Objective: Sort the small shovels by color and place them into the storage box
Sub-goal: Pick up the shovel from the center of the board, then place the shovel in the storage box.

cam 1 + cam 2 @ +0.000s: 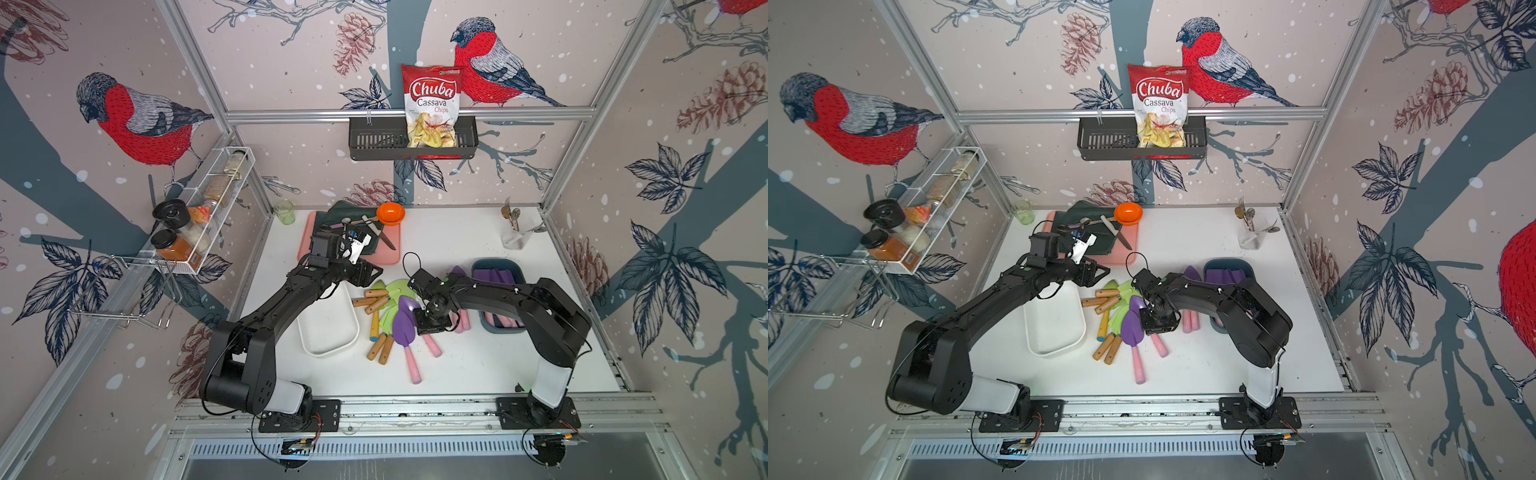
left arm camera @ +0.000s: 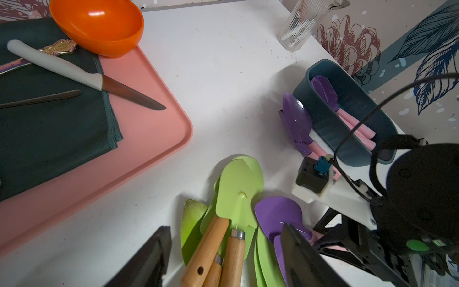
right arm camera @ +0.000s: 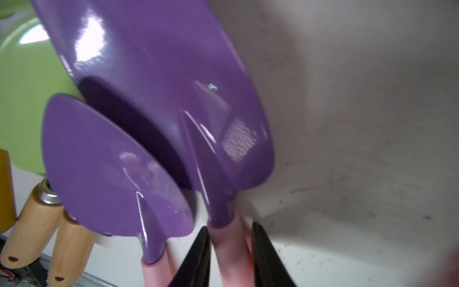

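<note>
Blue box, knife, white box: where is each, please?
Blue box (image 2: 323, 124): left wrist view, outer wall.
Knife (image 2: 57, 64): left wrist view, white handle.
White box (image 1: 328, 324): in a top view, bare inside.

In a top view the right claw (image 1: 1156, 327) points straight down, its tips hidden under its own wrist. A purple shovel (image 1: 1135, 303) pokes out from beneath it, blade toward the left claw (image 1: 1097, 272), handle toward me. A second purple shovel (image 1: 1132, 330) lies just beside it. Past those, further from the right claw, green shovels (image 1: 1117, 319) are piled, then the white box (image 1: 1054, 354). On the right claw's other side two pink handles (image 1: 1190, 322) lie near the blue box (image 1: 1225, 262), which holds purple blades.
</note>
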Available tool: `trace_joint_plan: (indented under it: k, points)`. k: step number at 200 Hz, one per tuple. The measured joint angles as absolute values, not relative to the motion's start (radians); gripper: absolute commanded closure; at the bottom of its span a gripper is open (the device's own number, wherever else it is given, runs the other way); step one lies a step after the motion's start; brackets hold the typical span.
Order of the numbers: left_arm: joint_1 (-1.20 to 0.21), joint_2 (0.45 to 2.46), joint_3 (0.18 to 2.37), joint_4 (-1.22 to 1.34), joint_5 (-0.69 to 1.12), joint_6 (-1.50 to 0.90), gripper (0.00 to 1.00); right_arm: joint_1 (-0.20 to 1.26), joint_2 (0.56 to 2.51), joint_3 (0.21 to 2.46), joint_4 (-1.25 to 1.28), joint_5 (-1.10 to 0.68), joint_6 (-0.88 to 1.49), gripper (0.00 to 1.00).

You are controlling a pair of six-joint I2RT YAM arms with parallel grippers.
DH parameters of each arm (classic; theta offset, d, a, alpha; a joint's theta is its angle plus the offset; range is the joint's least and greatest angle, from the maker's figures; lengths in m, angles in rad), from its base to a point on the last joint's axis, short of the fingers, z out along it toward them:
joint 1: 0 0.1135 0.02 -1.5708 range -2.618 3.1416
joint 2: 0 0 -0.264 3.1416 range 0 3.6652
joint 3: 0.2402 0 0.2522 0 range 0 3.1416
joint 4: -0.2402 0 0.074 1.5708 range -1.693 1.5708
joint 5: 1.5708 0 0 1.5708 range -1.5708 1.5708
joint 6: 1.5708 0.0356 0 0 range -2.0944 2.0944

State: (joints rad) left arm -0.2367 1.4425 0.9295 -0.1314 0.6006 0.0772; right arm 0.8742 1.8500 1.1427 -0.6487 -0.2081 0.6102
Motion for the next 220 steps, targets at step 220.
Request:
trace_joint_plan:
  k: [220]
  points:
    - [-0.306,1.523,1.06,-0.104,0.654,0.027,0.28,0.354,1.456,1.069,-0.72,-0.127,0.487,0.96]
